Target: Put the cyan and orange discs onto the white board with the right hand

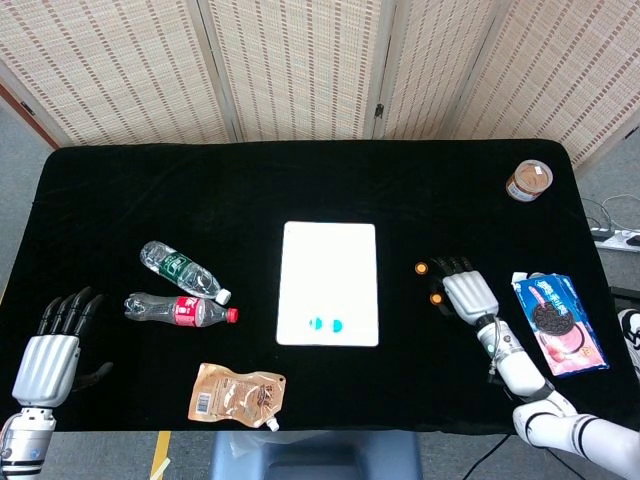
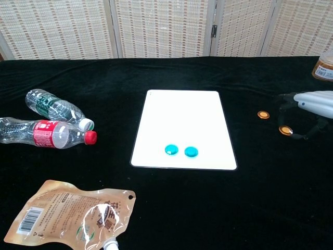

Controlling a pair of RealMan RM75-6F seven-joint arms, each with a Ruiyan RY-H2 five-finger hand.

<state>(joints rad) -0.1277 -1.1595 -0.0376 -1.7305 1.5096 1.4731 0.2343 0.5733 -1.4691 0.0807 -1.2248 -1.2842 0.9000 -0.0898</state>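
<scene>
The white board (image 1: 328, 270) (image 2: 182, 120) lies mid-table with two cyan discs (image 1: 326, 325) (image 2: 180, 151) side by side near its front edge. One orange disc (image 1: 422, 268) (image 2: 264, 114) lies flat on the black cloth to the board's right. A second orange disc (image 1: 437, 298) (image 2: 285, 130) sits tilted just in front of it, pinched at the fingertips of my right hand (image 1: 468, 293) (image 2: 313, 103), and looks slightly raised off the cloth. My left hand (image 1: 48, 360) hovers at the front left edge, fingers spread, holding nothing.
Two plastic bottles (image 1: 180, 268) (image 1: 178, 310) lie left of the board, with a brown pouch (image 1: 238, 395) in front of them. A blue cookie packet (image 1: 560, 322) lies right of my right hand. A brown jar (image 1: 528, 181) stands at the back right.
</scene>
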